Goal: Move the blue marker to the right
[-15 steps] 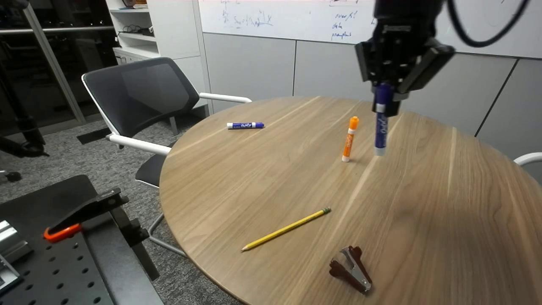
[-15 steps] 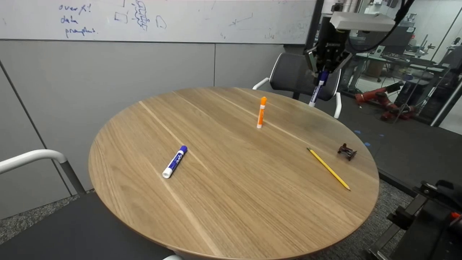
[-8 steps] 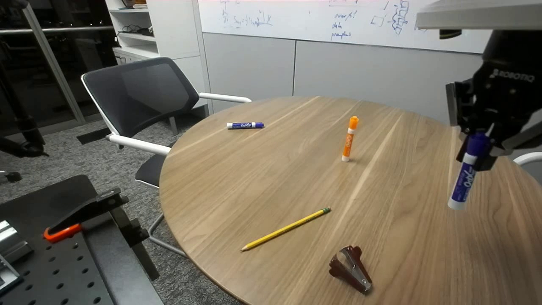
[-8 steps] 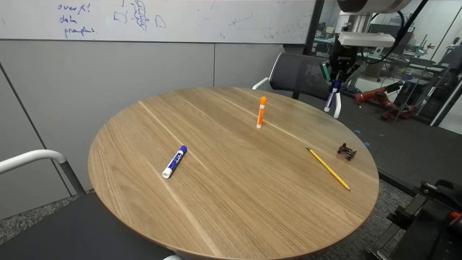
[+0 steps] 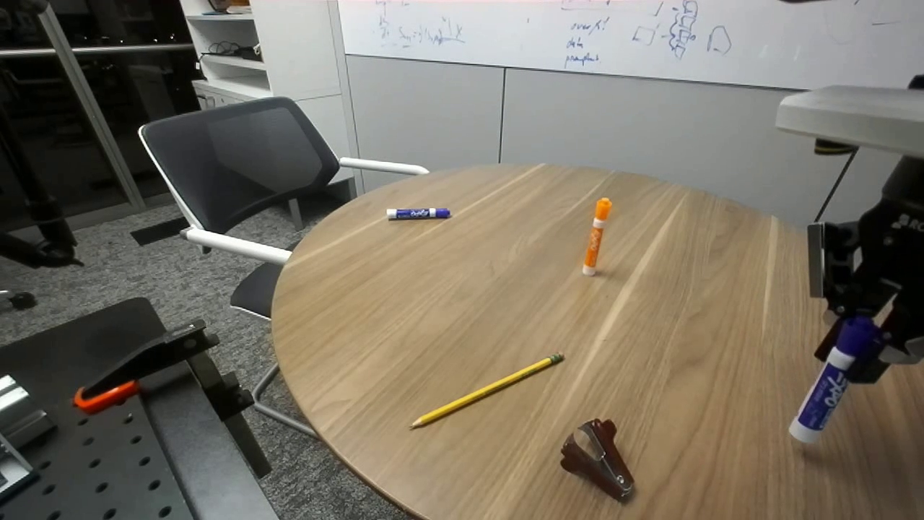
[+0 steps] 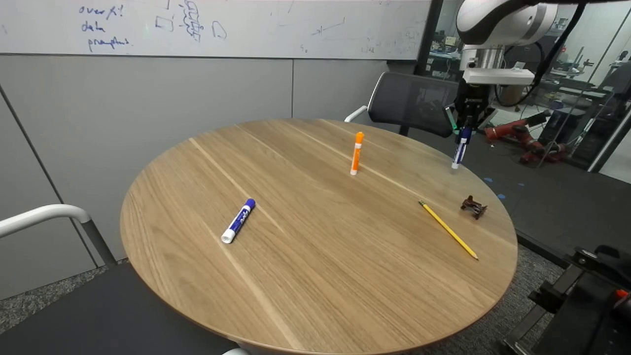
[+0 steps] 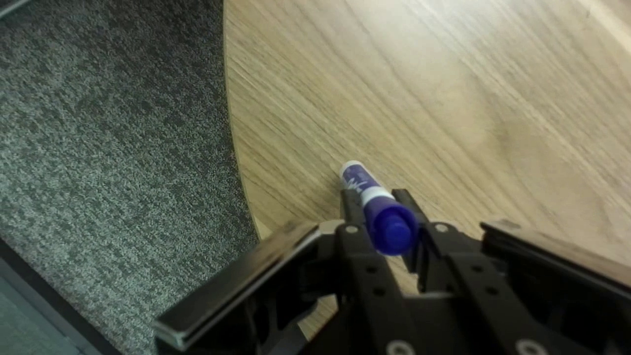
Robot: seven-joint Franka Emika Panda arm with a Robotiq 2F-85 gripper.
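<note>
The blue marker, with a blue cap, white ring, blue label and white end, is held cap up and tilted. It shows in both exterior views (image 5: 824,399) (image 6: 460,153) and in the wrist view (image 7: 360,178). My gripper (image 5: 855,355) (image 6: 464,134) (image 7: 377,195) is shut on it around its cap end, one finger on each side. Its white lower end is at or just above the round wooden table (image 5: 447,303), near the edge. I cannot tell whether it touches. In an exterior view part of the gripper is cut off by the right border.
A similar blue-and-white marker (image 5: 419,214) (image 6: 238,222) lies on the table. An orange marker (image 5: 594,242) (image 6: 357,155) stands upright. A yellow pencil (image 5: 491,390) (image 6: 447,229) and a brown staple remover (image 5: 599,462) (image 6: 474,207) lie nearby. Chairs (image 5: 238,159) surround the table.
My gripper has moved right and down in both exterior views, carrying the blue marker towards the tabletop near its edge. The other things on the table have not moved.
</note>
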